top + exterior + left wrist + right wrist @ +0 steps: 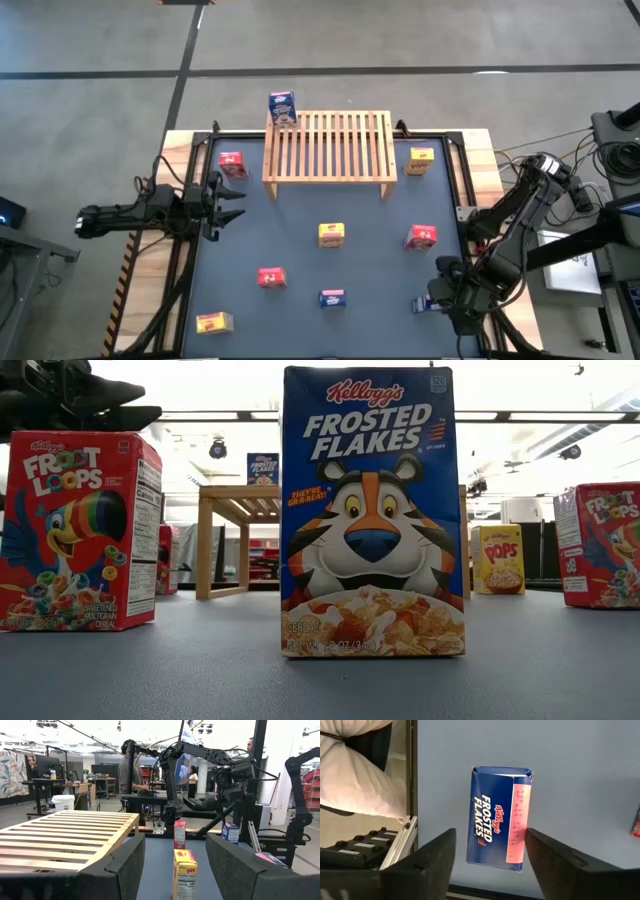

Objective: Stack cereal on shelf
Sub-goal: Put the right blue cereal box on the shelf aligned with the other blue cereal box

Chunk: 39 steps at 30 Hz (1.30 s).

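Note:
The wooden shelf (330, 145) stands at the table's far middle, with a blue cereal box (282, 108) upright on its far left corner. Red, yellow and blue boxes stand scattered on the dark mat. My right gripper (490, 862) hovers open at the near right, tipped steeply down over a blue Frosted Flakes box (497, 820). That box (425, 303) rests on the mat with one finger on either side of it. My left gripper (225, 200) waits open and level at the left edge, with a yellow box (184, 872) ahead of it.
Loose boxes on the mat: red (232, 164), yellow (421, 159), yellow (332, 234), red (421, 236), red (271, 277), blue (332, 298), yellow (214, 322). A black frame rail (400, 845) runs close beside my right gripper. People and other arms show beyond the table.

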{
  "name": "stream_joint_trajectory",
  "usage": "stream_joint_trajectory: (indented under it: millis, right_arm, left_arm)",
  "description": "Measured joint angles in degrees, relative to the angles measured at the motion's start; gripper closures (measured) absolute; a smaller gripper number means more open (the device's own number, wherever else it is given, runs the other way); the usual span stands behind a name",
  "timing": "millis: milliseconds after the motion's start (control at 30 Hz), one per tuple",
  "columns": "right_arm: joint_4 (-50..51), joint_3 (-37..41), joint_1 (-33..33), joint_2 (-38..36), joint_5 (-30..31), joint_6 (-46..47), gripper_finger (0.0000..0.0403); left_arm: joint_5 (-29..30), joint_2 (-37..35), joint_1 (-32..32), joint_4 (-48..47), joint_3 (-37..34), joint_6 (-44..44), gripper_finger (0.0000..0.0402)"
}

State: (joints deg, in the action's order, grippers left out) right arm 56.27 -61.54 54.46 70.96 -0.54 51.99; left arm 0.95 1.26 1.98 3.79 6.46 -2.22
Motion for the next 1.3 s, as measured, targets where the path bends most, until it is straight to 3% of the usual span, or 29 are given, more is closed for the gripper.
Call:
stream_joint_trajectory:
  millis: [467, 1300]
  right_arm:
    - [-0.1, 0.0, 0.0, 3.3, 0.0, 1.5, 0.0077]
    - [1.4, 0.0, -0.1, 6.4, 0.5, -0.2, 0.0077]
  left_arm:
    - [0.0, 0.0, 0.0, 0.0, 0.0, 0.0, 0.0208]
    - [0.0, 0.0, 0.0, 0.0, 0.0, 0.0, 0.0208]
